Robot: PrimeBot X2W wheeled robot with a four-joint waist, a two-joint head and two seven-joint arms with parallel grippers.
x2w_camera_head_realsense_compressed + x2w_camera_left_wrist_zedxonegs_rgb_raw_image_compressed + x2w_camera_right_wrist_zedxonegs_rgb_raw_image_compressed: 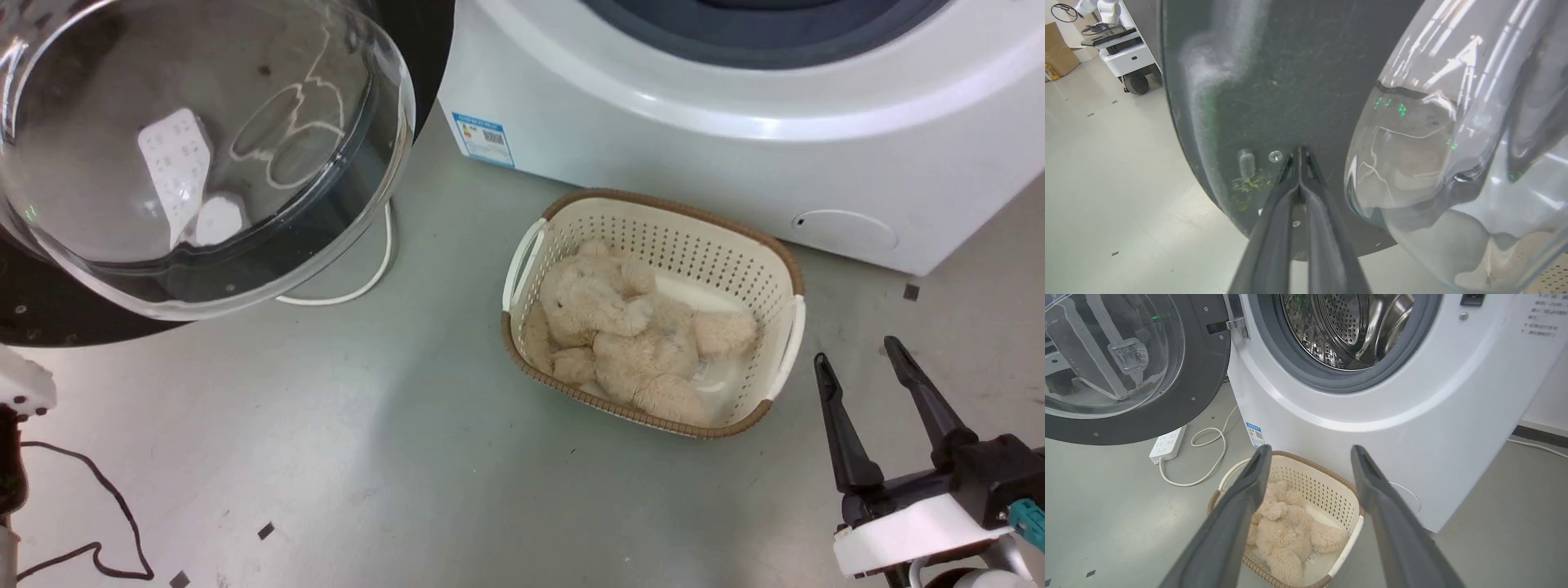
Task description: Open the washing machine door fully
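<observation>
Washing machine door [1204, 388] stands swung wide, left of the washing machine [1412, 416]. Left hand [1299, 152]: fingers pressed together, tips at the door's black inner face. Right hand [856, 353]: spread open, empty, near the basket [702, 245].

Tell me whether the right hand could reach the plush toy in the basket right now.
Probably yes. The right hand is open beside the basket, whose top is uncovered, and the plush toy lies exposed with nothing between them.

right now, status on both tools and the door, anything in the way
Left tool shut, tips at black inner face of washing machine door. Right tool open, empty. Door swung wide, drum exposed. Laundry basket with plush toy apart from door.
</observation>
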